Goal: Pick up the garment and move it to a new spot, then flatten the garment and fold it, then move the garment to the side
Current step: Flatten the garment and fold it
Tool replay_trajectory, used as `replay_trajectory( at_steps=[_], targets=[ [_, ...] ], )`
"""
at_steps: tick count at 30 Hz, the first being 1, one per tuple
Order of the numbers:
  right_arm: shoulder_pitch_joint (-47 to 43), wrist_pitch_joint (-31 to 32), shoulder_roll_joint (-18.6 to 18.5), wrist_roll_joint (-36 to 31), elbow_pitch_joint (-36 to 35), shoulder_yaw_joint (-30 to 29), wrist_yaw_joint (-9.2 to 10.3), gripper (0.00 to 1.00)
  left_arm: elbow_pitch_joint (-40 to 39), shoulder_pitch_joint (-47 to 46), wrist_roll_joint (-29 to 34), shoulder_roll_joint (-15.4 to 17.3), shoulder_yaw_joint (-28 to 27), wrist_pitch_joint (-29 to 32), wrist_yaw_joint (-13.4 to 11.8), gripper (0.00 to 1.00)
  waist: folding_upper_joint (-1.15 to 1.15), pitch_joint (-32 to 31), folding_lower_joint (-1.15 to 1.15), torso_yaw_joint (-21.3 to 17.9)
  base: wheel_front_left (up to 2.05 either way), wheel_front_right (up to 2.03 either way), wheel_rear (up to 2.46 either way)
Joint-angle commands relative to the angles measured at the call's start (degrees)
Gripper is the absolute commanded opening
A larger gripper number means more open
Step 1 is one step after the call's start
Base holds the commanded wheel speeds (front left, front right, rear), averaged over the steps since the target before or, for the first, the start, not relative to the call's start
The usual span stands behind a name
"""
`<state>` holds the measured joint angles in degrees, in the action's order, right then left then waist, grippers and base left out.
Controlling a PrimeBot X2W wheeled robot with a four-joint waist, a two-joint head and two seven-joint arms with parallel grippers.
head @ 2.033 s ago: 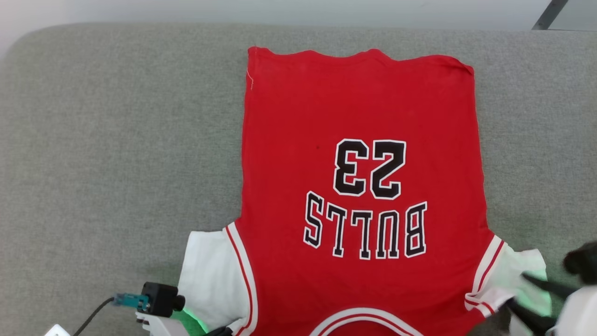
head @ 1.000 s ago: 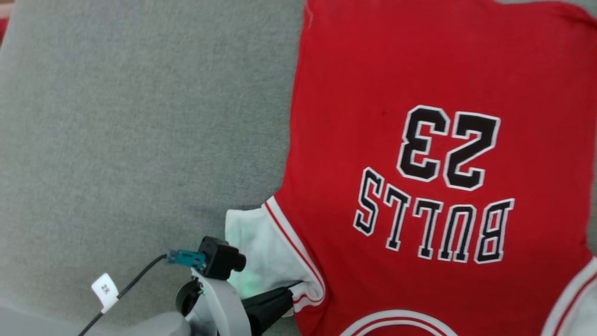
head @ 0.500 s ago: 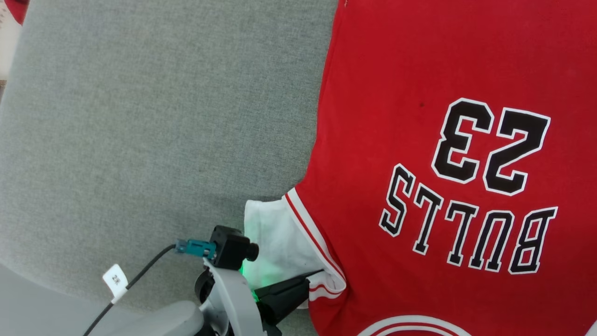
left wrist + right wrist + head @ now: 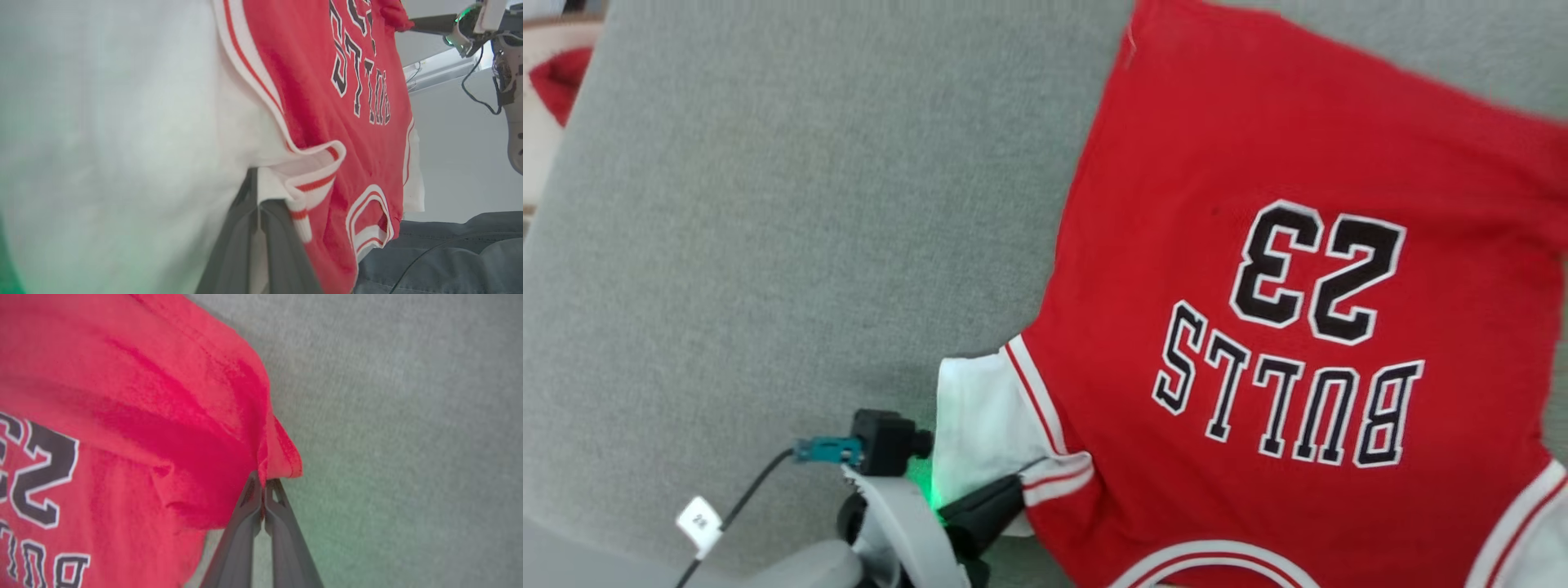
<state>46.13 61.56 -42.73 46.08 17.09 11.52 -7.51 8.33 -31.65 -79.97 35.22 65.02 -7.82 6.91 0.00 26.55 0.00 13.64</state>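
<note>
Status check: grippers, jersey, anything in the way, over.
Left gripper shut on white sleeve cuff of the garment. Right gripper shut on its red edge, cloth bunched there. Garment print-up on grey cushion. Nothing lying on it.

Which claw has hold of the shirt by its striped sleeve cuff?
The left claw: it's shut on the shirt at the red-and-white striped cuff; the right claw pinches a plain red edge instead.

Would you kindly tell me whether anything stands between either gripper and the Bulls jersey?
Nothing visible: the left gripper is shut on the striped sleeve cuff of the jersey, the right gripper on its red corner.
</note>
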Motion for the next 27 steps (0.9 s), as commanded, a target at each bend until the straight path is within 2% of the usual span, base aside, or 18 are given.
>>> replay_trajectory(
  at_steps=[1, 5, 10, 14, 17, 20, 23, 24, 25, 27],
  targets=[
    [-3.5, 0.2, -1.1, 1.5, -2.2, -0.4, 0.04, 0.0, 4.2, 0.7, -0.6, 3.2, -1.2, -0.5, -1.9, 0.0, 0.0, -4.2, 0.0, -2.7, 0.0, 0.0, 0.0],
    [-16.6, 1.7, -4.3, 7.5, -10.8, -3.0, 0.04, 0.0, 3.1, 2.1, -0.9, 3.4, -1.1, -1.2, -2.0, 0.0, 0.0, -6.9, 0.0, -4.3, 0.0, 0.0, 0.0],
    [-37.0, 1.4, -4.5, 11.3, -21.3, -8.3, 0.04, 0.0, 1.1, 3.6, -1.1, 4.3, -1.1, -1.9, -2.8, 0.0, 0.0, -9.2, 0.0, -5.9, 0.0, 0.0, 0.0],
    [-53.3, 0.1, -1.0, 10.5, -29.3, -11.5, 0.03, 0.0, -0.3, 4.5, -1.5, 5.2, -1.2, -2.1, -3.5, 0.0, 0.0, -10.0, 0.0, -6.3, 0.0, 0.0, 0.0],
    [-61.9, -0.1, 1.4, 8.1, -34.2, -11.7, 0.04, 0.0, -1.0, 4.9, -1.6, 5.6, -1.5, -2.4, -3.8, 0.0, 0.0, -10.3, 0.0, -6.5, 0.0, 0.0, 0.0],
    [-66.9, -1.6, 4.6, 5.9, -36.4, -10.3, 0.03, 0.0, -1.4, 4.7, -1.7, 5.6, -1.5, -2.1, -4.2, 0.0, 0.0, -10.4, 0.0, -6.4, 0.0, 0.0, 0.0],
    [-66.9, -4.7, 6.6, 3.7, -37.5, -10.7, 0.04, 0.0, -1.8, 4.5, -1.7, 5.8, -1.5, -1.9, -4.4, 0.0, 0.0, -10.5, 0.0, -6.5, 0.0, 0.0, 0.0],
    [-66.5, -5.8, 6.8, 2.8, -37.8, -11.2, 0.03, 0.41, -1.9, 4.5, -1.7, 5.9, -1.5, -1.8, -4.5, 0.0, 0.0, -10.5, 0.0, -6.6, 0.0, 0.0, 0.0],
    [-66.1, -6.7, 7.1, 2.2, -38.1, -12.0, 0.04, 1.0, -2.0, 4.4, -1.7, 6.0, -1.6, -1.9, -4.4, 0.0, 0.0, -10.5, 0.0, -6.7, 0.0, 0.0, 0.0],
    [-65.6, -7.8, 7.3, 1.9, -38.9, -14.5, 0.03, 1.0, -2.1, 4.4, -1.7, 6.1, -1.7, -1.9, -4.5, 0.0, 0.0, -10.7, 0.0, -6.8, 0.0, 0.0, 0.0]
  ],
)
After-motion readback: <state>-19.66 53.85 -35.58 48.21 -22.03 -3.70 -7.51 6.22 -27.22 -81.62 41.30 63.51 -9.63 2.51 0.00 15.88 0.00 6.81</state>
